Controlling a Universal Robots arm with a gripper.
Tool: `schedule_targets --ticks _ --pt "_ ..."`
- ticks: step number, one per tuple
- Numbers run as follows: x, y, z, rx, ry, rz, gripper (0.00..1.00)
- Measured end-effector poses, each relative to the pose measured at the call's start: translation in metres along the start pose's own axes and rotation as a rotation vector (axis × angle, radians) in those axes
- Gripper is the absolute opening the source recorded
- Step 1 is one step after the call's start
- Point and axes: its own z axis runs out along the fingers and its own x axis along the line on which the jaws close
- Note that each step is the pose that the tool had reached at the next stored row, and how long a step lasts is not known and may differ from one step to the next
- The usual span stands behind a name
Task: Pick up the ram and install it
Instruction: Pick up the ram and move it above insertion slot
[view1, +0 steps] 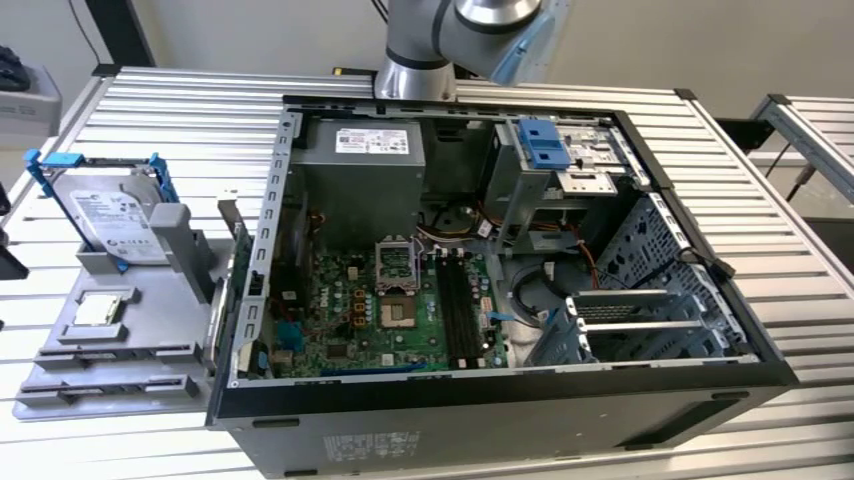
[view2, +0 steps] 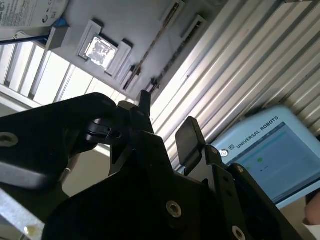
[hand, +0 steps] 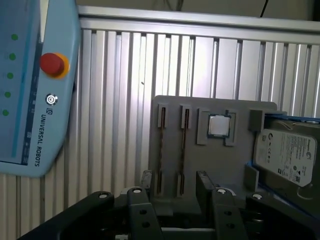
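gray fixture (hand: 171, 150) in both wrist views

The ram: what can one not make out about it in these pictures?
- First wrist view: two ram sticks stand edge-on in the grey holder; its slots hide their faces.
- Same view: the open gripper covers the holder's near edge.
- Exterior view: motherboard slots too dark and small to tell whether any is filled.

Two ram sticks (hand: 161, 150), one hard drive (hand: 285, 155), one chip (hand: 218, 126).
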Motion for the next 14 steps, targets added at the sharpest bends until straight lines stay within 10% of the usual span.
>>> schedule_targets --ticks 14 --pt "-0.0003 0.0042 0.0254 0.001 0.0012 0.013 1.0"
